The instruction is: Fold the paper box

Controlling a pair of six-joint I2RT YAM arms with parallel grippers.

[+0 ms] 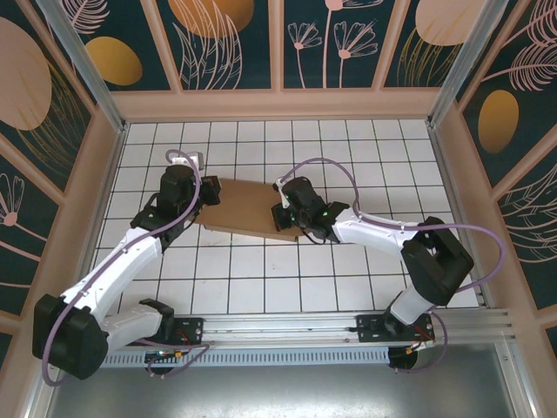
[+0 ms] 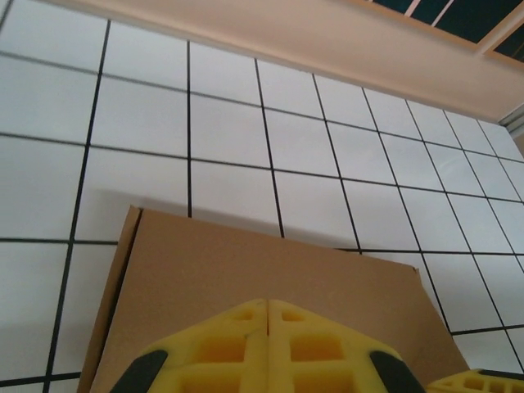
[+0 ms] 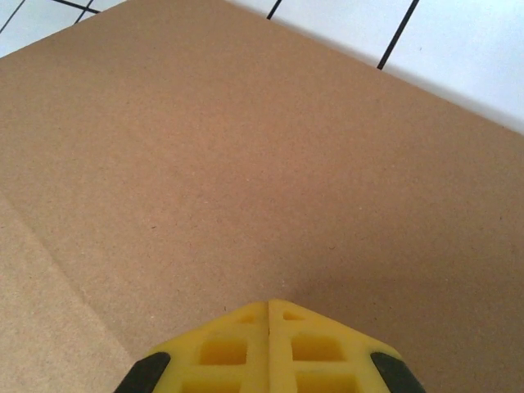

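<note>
We see the paper box [image 1: 246, 207], flat matte brown cardboard with a straight crease, lying mid-table [image 1: 261, 279] on white gridded squares. Left end effector [image 2: 268, 304] and right end effector [image 3: 269, 304] sit at its ends, each with its ribbed yellow fingers together.

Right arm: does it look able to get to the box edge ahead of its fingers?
Probably yes. The right gripper, shut, is over the box, and only bare cardboard lies between its tips and that edge. The left gripper, also shut, is at the box's other end.
</note>
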